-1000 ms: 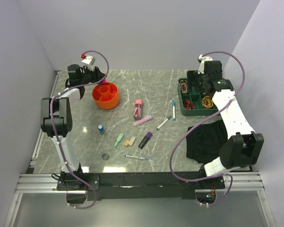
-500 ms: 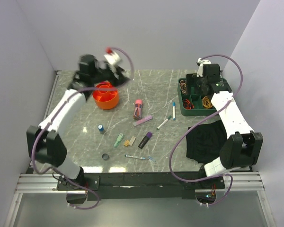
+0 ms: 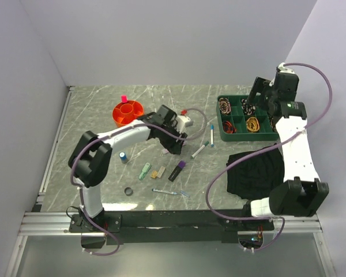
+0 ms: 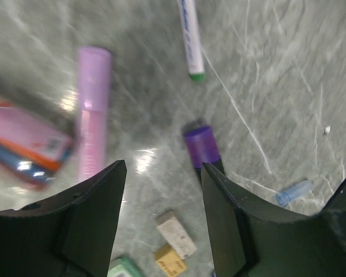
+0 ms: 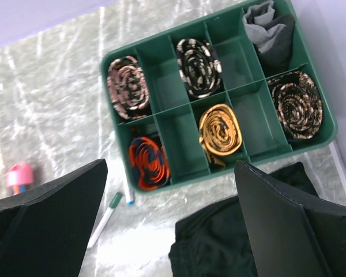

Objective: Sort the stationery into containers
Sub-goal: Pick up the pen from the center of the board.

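Marble table [image 3: 92,115]. Black cloth [image 3: 251,170] crumpled at right, towards near edge. Green divided tray [image 3: 248,138] behind it, coiled bands [image 5: 219,128] in compartments. Right gripper [image 3: 256,99] hovers above tray, jaws wide, empty.

Orange pot [image 3: 127,113] at far left, pink-capped marker [image 3: 124,99] upright in it.

Left gripper [image 3: 176,144] low over table centre, jaws partly apart, nothing held. Pink tube [image 4: 92,109] and purple-capped marker [image 4: 203,147] lie beneath. White pens [image 3: 199,150], green clip [image 3: 145,171], yellow eraser [image 3: 157,172], blue cylinder [image 3: 123,157] loose on table.
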